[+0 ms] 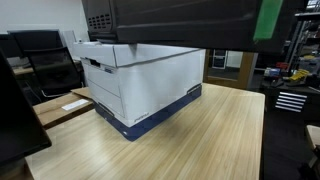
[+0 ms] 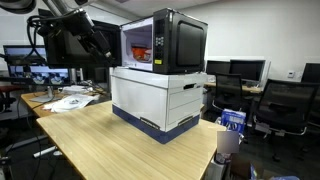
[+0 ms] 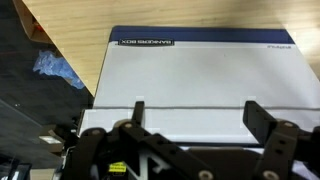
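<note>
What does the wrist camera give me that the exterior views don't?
Wrist view only: a close look at the gripper, fingers spread open, and white lettering on the blue strip of the box. Exterior views only: the whole microwave standing on that box, office chairs and monitors behind. Both: the white-and-blue box on the wooden table.

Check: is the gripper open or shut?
Open. In the wrist view the gripper has its two fingers wide apart, nothing between them, only the white box beyond.
</note>
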